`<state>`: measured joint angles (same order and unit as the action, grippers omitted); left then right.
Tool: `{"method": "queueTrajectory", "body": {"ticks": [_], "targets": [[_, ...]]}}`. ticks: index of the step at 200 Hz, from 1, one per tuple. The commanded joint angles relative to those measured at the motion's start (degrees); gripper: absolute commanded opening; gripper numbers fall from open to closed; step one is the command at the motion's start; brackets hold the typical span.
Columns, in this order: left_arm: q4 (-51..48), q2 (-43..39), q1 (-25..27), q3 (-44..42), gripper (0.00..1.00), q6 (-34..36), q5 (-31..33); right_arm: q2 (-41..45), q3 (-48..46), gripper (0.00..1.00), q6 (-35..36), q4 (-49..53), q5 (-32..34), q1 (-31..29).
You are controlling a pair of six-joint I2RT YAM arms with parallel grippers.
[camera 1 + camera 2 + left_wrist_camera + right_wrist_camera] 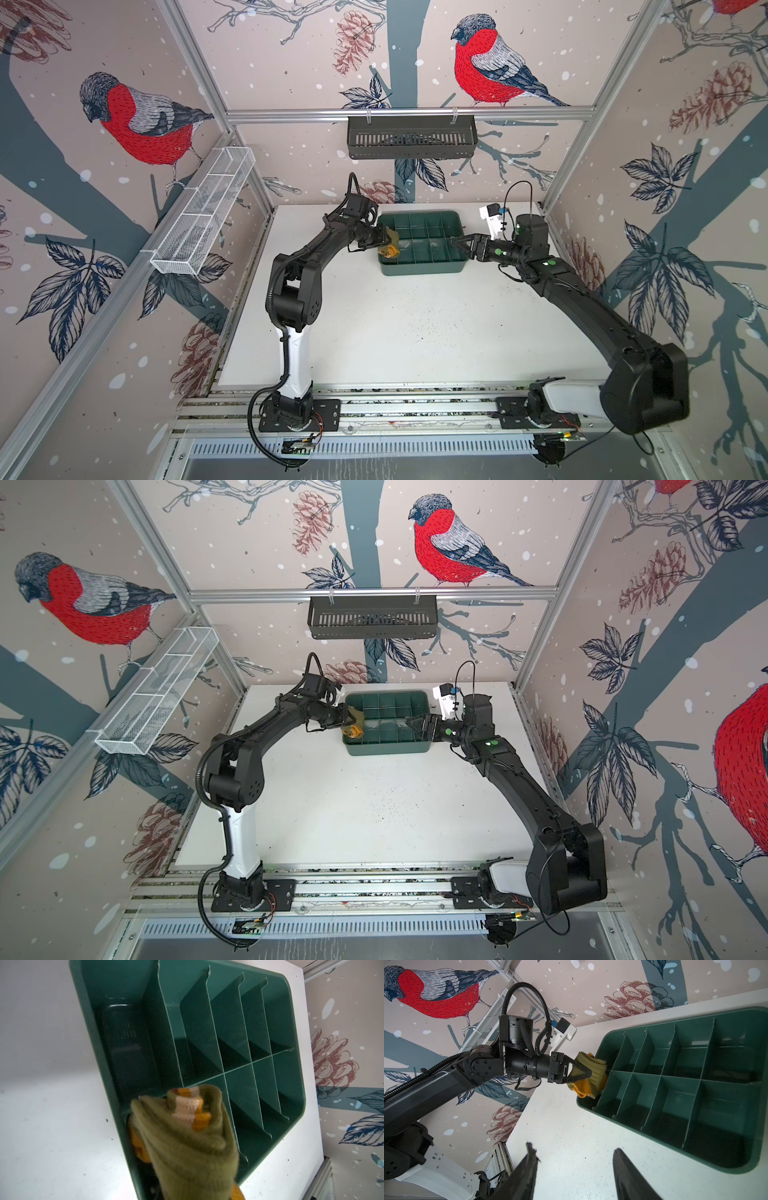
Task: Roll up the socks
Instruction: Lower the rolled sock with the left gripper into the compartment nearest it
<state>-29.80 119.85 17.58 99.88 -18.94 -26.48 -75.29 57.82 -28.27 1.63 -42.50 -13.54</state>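
The white bench (395,332) carries one thing, a dark green compartmented tray (424,267) at its far middle, its cells looking empty in both top views. The right tool (455,242) hovers over the tray's right edge, its jaws spread and holding nothing. The left tool (583,1073) is pressed together on the socks (187,1132), which form a tight olive roll with the cream and orange stripes showing in the core. The roll hangs at the tray's left end, over the left wall and the near-left cell. It seems to touch a divider top, though I cannot tell for certain.

An orange end (583,1088) droops loose below the roll, and that is the weak spot. If the left tool lets go here, that end may catch on the wall or a divider and pull the roll open. Half the bundle sits over the rim, so it could also tip out onto the bench. Pushing down against a thin divider might shove the light tray.
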Motion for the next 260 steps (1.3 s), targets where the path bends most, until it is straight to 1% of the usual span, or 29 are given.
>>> {"method": "queueTrajectory", "body": {"ticks": [1,18,46,78,143,156,169,229,260], "targets": [[-7.4,2.6,0.9,4.6,0.0,2.9,5.9,0.6,-0.6,0.59,1.1,-0.4,-1.2,0.6],[-11.4,4.9,1.9,8.3,0.0,3.8,9.4,0.9,-1.1,0.59,1.0,-0.6,-1.6,1.3],[-15.4,8.4,2.6,12.9,0.0,4.0,11.4,1.4,-1.8,0.59,0.9,-1.0,-2.0,1.9],[-23.6,12.0,4.1,19.7,0.0,5.1,18.6,1.5,-2.1,0.59,1.3,-0.9,-2.6,2.6],[-28.8,11.4,5.3,20.2,0.0,4.2,32.6,1.6,-2.9,0.59,1.4,-1.3,-3.2,3.3],[-28.4,11.1,5.6,19.6,0.0,4.1,33.1,1.6,-3.1,0.59,1.3,-1.5,-3.4,3.4],[-27.9,11.4,6.0,19.5,0.0,4.4,32.1,1.6,-3.2,0.59,1.2,-1.6,-3.6,3.4],[-32.2,18.3,7.8,26.2,0.0,4.4,34.8,2.3,-3.5,0.59,1.4,-1.2,-3.7,4.1],[-32.4,19.5,8.1,25.5,0.0,4.4,35.7,2.3,-3.4,0.59,1.5,-1.0,-3.8,4.2]]}}
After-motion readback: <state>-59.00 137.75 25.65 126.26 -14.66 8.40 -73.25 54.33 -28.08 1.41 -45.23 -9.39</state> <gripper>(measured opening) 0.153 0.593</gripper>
